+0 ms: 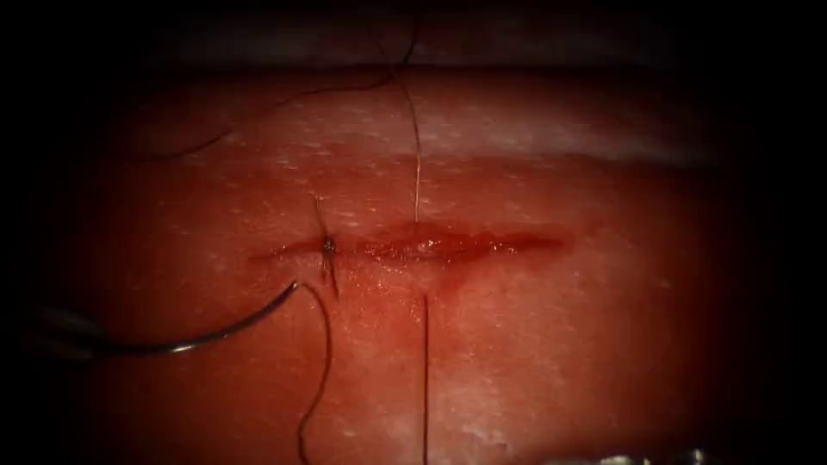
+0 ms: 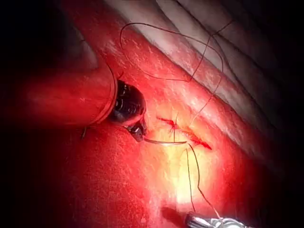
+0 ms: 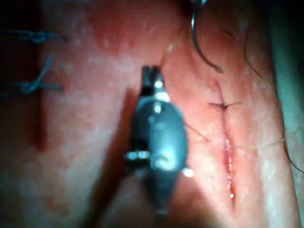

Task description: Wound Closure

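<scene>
Steel needle point(image 1: 215, 331) lies left of the cut point(image 1: 422, 244), clear of the tissue point(image 1: 534, 362), clenched near its point by the left tool point(image 2: 138, 130). 1 knot point(image 1: 328, 246) tied; remaining cut gapes. Right tool point(image 3: 151, 76): jaws indeterminate.

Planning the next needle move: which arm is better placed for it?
Left, probably: the left tool grips the needle near its thread-free end, outside the tissue beside the left end of the cut; the right tool sits apart from it.
</scene>
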You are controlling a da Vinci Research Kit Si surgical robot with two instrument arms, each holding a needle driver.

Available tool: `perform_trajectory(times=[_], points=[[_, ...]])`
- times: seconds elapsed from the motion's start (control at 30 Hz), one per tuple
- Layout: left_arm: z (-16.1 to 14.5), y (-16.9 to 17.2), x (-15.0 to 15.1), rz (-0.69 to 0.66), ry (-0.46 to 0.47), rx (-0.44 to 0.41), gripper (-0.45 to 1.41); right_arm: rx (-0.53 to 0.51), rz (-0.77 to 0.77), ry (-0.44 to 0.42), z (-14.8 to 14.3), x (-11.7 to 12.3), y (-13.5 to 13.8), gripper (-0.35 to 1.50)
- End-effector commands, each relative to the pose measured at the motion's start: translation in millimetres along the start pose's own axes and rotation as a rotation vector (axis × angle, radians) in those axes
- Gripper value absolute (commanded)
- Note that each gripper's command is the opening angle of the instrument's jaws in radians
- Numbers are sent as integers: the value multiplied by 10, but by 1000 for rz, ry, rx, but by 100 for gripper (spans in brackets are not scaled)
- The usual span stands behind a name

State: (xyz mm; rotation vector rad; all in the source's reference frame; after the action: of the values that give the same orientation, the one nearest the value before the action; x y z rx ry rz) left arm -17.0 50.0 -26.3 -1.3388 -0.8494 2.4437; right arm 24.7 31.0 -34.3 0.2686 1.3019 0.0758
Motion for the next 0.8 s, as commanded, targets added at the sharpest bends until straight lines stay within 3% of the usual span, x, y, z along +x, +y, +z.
perform_trajectory(times=[0.03,0.07,0.13,0.2,0.33,0.57,0.8], points=[[7,-5,-4,4,0,-1,-35,-18,-4,23,6,6,7,-35],[7,-5,-6,4,0,0,-35,-68,0,19,2,8,12,20],[8,-5,-8,7,-2,-2,-35,-213,2,-14,-13,6,29,113],[9,-6,-9,8,-2,-1,-35,-326,15,-38,-26,-4,48,140],[7,-6,-11,9,-2,-3,-35,-424,27,-63,-43,-25,67,148],[-9,-13,-21,6,-5,-15,-35,-436,47,-56,-59,-46,78,148],[-16,-14,-26,2,-4,-7,-35,-445,12,-61,-35,-84,87,141]])
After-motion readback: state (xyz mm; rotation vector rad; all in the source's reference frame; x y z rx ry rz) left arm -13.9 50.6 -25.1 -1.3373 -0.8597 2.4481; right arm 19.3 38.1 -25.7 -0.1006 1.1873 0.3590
